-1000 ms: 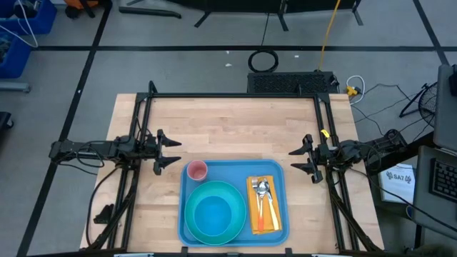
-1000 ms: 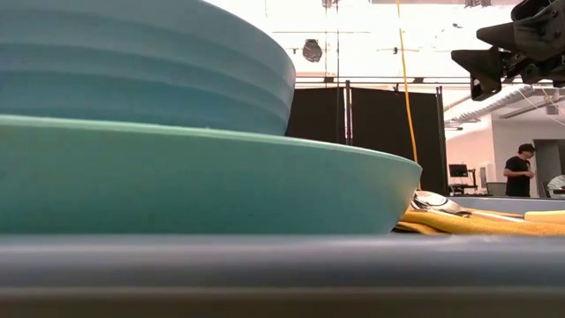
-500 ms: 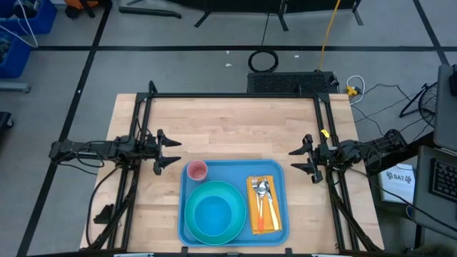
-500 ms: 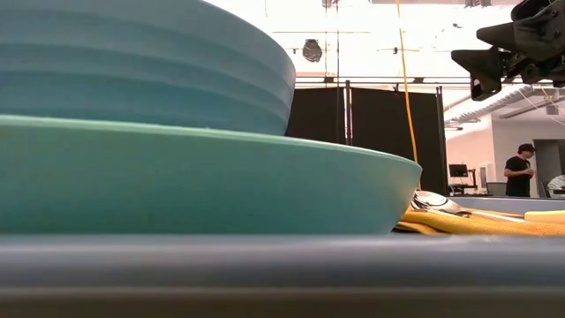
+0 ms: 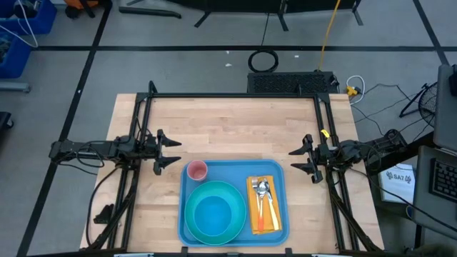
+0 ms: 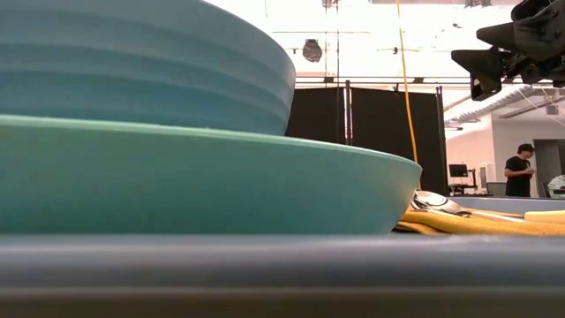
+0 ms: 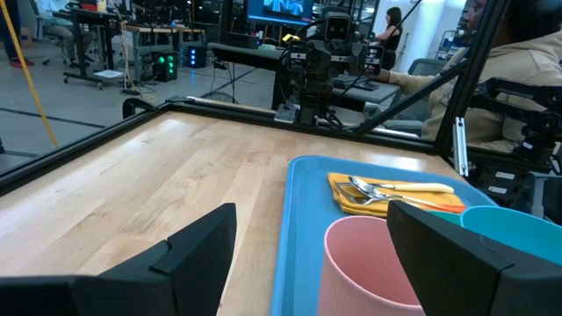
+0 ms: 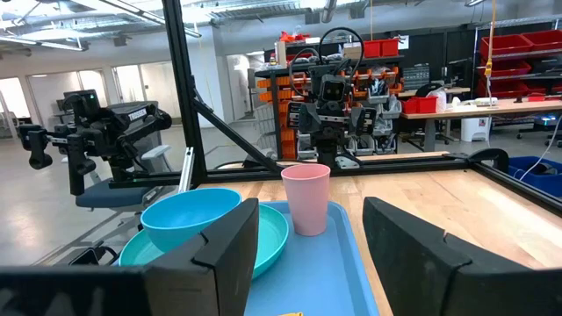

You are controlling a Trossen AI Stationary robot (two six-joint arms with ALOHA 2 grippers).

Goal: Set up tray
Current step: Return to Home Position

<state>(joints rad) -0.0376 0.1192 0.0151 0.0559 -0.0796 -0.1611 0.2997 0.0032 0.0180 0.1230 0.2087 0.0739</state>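
The tray [image 5: 230, 170] is light blue. The plate [image 5: 191, 198] is teal, the bowl [image 5: 216, 214] a brighter blue, the cup [image 5: 196, 170] pink. The napkin [image 5: 276, 223] is yellow-orange, the cutlery [image 5: 263, 203] silvery with orange and cream handles. The worktop [image 5: 228, 128] is pale, streaked wood.

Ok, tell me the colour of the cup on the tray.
The cup is pale pink; the right wrist view shows it best.

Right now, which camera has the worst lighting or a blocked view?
Low view: the tray, teal plate and blue bowl fill most of the frame, and the room behind them is washed out bright. High view: evenly lit, no glare on the table.
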